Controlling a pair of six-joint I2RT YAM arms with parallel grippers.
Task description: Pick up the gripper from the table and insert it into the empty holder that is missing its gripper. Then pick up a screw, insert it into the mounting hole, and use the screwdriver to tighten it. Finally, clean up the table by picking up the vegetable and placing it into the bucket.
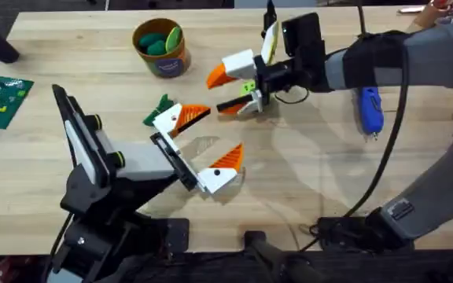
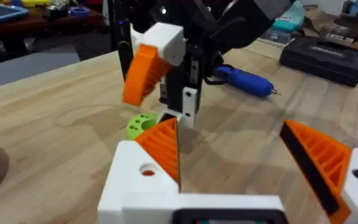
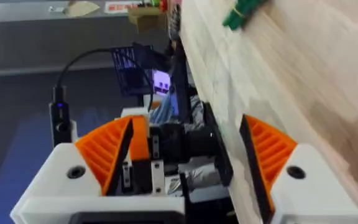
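My left gripper point(image 1: 224, 130) point(image 2: 229, 124) hovers open and empty over the middle of the table point(image 1: 329, 173). A dark green vegetable point(image 1: 160, 106) point(image 3: 244, 12) lies beside its far finger. Behind it, my right gripper point(image 1: 215, 93) point(image 3: 188, 121) is rolled on its side, open and empty. Under its upper finger point(image 2: 145, 68) is a small bright green block with a hole point(image 2: 188, 102); I cannot tell whether that is the holder. The blue screwdriver point(image 1: 368, 106) point(image 2: 244, 79) lies to the right. The bucket point(image 1: 162, 47) holds green vegetables at the back. The loose gripper and the screw are hidden.
A small bright green piece point(image 1: 248, 86) point(image 2: 142, 124) sits under the right gripper. A green board point(image 1: 2, 98) lies at the left edge. A black cable point(image 1: 388, 149) crosses the table's right side. Black cases point(image 2: 328, 56) stand beyond the screwdriver.
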